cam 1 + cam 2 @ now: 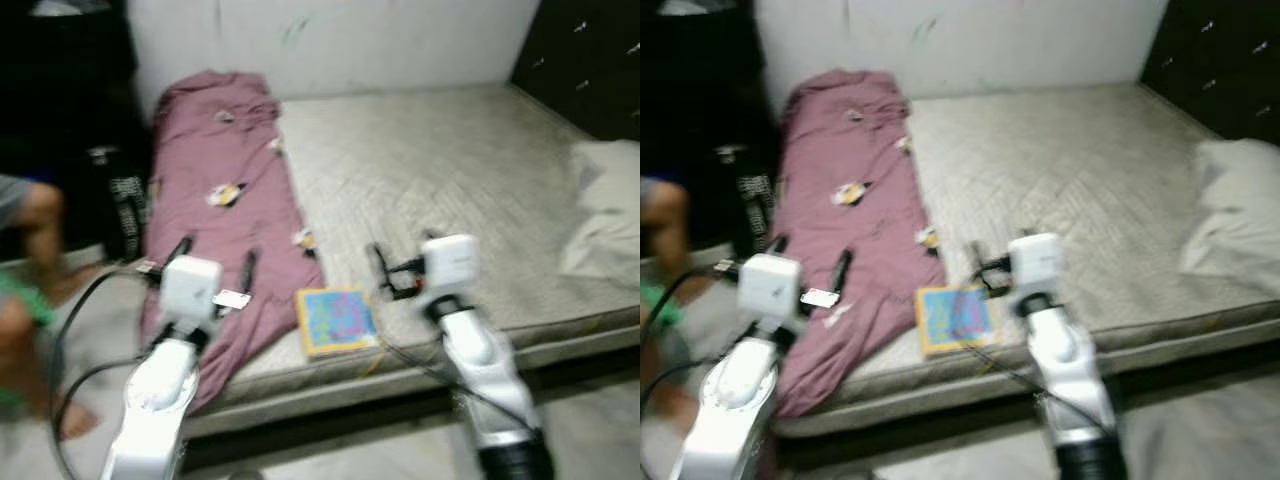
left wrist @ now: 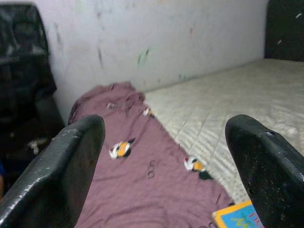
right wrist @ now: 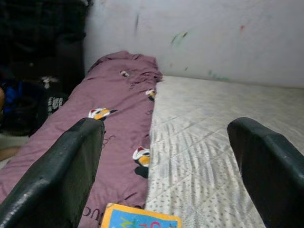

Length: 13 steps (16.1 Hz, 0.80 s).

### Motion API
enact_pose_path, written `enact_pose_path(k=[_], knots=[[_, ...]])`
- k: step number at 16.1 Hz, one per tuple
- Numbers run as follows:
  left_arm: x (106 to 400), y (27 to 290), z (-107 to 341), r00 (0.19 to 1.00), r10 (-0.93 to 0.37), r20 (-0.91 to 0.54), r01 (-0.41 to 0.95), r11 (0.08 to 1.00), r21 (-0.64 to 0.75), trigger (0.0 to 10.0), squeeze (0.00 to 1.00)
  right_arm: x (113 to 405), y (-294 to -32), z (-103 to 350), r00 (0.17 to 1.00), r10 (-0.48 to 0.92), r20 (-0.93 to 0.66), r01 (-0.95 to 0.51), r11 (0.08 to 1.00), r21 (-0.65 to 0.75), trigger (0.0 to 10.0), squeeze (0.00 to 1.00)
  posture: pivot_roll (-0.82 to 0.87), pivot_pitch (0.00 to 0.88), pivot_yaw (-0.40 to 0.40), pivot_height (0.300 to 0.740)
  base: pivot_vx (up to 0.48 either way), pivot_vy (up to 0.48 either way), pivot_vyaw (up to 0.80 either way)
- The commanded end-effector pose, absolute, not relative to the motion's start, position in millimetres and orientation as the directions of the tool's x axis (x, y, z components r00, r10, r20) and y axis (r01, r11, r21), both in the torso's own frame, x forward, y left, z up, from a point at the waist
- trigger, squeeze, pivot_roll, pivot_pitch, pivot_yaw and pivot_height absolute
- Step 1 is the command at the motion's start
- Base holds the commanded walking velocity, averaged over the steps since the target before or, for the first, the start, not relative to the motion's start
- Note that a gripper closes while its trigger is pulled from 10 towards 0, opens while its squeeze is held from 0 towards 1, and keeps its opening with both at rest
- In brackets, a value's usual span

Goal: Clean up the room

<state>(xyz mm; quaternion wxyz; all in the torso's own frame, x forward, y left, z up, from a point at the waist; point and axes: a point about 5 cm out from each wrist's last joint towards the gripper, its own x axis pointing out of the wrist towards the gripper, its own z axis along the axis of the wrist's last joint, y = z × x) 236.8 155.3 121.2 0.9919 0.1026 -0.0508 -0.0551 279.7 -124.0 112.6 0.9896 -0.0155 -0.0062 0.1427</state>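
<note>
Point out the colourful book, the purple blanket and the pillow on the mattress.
colourful book (image 1: 337, 319): left eye view, middle of its blue cover.
purple blanket (image 1: 215, 150): left eye view, flat upper stretch of the cloth.
pillow (image 1: 607, 215): left eye view, middle of its pale face.

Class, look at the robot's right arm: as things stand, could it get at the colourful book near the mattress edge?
Probably yes. The right tool is open, beside the book, with nothing between them.

Silver arms, white wrist blocks, black cables, black-fingered left gripper (image 1: 215, 258).
</note>
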Motion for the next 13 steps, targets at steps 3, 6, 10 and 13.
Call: enact_pose_path(k=[3,6,10,13], knots=[[238.3,150.2,121.7,0.989,-0.113,0.094,0.092,0.974,0.205,10.0,0.00,280.6,-134.7,112.7,0.964,0.264,0.003,-0.263,0.963,-0.063,10.0,0.00,0.01,0.019,-0.037,0.740,0.000,0.000,0.27],[241.9,148.6,123.1,0.991,-0.090,0.100,0.068,0.977,0.203,10.0,0.00,281.1,-134.4,112.1,0.965,0.262,0.002,-0.262,0.963,-0.063,10.0,0.00,0.00,0.019,-0.036,0.740,0.000,0.000,0.80],[242.2,147.3,121.8,0.991,-0.097,0.088,0.078,0.978,0.193,10.0,0.00,280.9,-135.7,112.6,0.966,0.258,0.003,-0.257,0.964,-0.062,10.0,0.00,0.00,0.024,-0.037,0.740,0.000,0.000,0.78],[241.9,147.0,121.5,0.992,-0.094,0.088,0.076,0.979,0.192,10.0,0.00,281.8,-137.1,111.8,0.969,0.246,-0.002,-0.246,0.968,-0.052,10.0,0.00,0.00,0.024,-0.040,0.740,0.000,0.000,0.00]])
